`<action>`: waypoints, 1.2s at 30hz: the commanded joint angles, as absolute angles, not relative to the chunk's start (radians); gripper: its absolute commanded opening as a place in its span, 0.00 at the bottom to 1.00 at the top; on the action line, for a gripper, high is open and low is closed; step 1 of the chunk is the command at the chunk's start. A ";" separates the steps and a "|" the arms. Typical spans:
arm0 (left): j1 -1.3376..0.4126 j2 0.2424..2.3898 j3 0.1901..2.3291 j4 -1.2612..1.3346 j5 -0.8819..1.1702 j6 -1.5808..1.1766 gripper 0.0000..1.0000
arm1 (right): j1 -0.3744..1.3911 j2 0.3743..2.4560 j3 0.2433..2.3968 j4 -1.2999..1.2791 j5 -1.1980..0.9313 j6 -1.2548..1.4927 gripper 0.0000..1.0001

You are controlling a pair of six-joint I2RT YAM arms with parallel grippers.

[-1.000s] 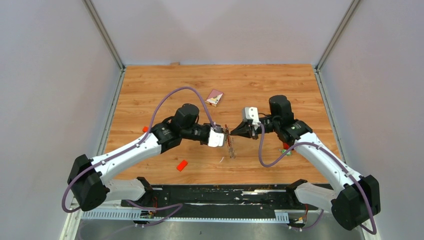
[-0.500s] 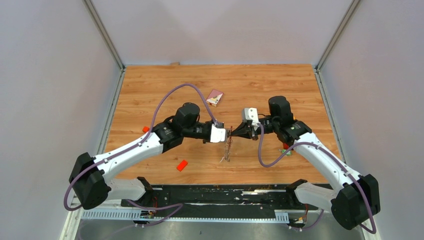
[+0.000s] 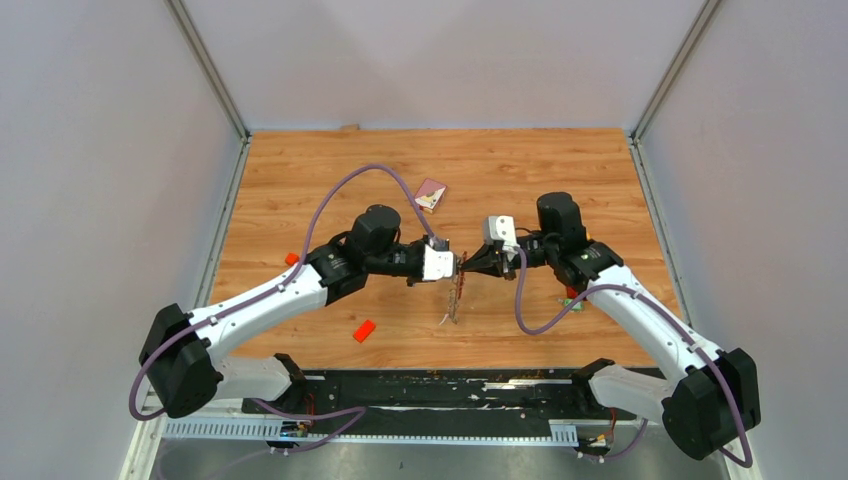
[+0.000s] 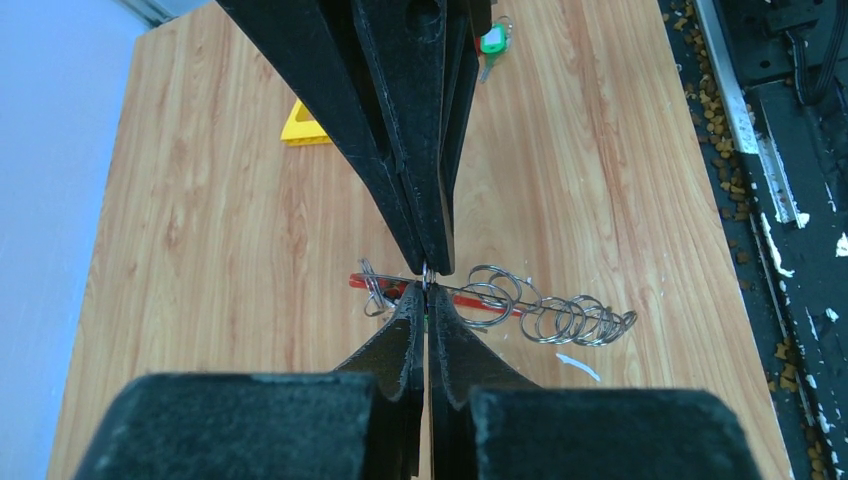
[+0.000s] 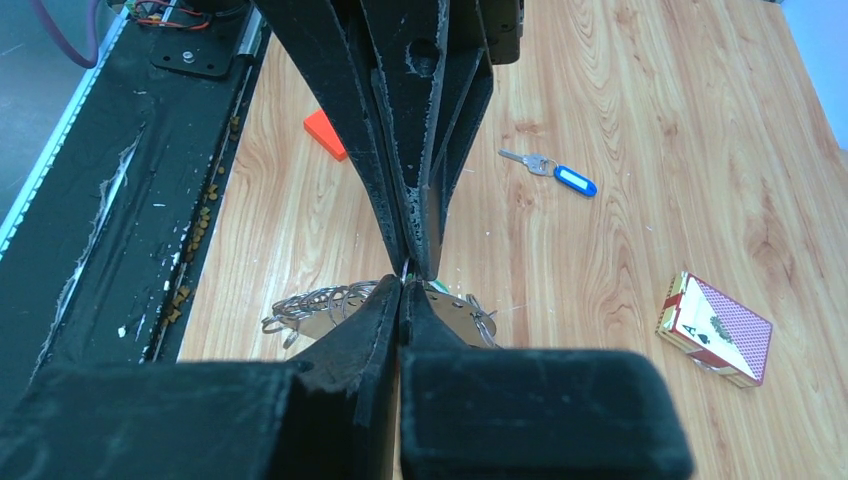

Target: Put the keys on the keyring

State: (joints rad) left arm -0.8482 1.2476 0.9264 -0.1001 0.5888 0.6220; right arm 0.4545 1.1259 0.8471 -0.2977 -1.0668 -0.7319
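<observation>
Wood table (image 4: 220, 230), left fingers (image 4: 395, 345) and right fingers (image 4: 400, 150) both clamped on keyring (image 4: 560, 318)

Card pack (image 3: 430, 195) lies flat on the wood surface (image 3: 330, 165), far-centre. Orange block (image 3: 364, 331) sits near the front edge, a smaller orange bit (image 3: 290, 258) near the left edge, and a yellow triangle (image 4: 305, 124) lies flat on the wood. Black strip (image 3: 430, 390) runs along the near edge, with brown crumbs (image 5: 200, 235) scattered on it.
</observation>
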 commanded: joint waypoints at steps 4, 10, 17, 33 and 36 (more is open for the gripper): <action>-0.847 1.247 1.015 -0.214 0.507 0.580 0.00 | 0.451 1.115 0.837 -0.196 -0.977 -0.678 0.05; -0.855 1.279 1.108 -0.370 0.445 0.573 0.00 | 0.474 1.090 0.850 -0.182 -0.911 -0.645 0.30; -0.872 1.279 1.119 -0.386 0.442 0.551 0.00 | 0.492 1.075 0.854 -0.176 -0.941 -0.622 0.39; -0.875 1.278 1.107 -0.330 0.457 0.498 0.00 | 0.514 1.146 0.853 -0.167 -1.032 -0.591 0.25; -0.876 1.275 1.102 -0.325 0.463 0.496 0.00 | 0.517 1.156 0.856 -0.164 -1.033 -0.585 0.24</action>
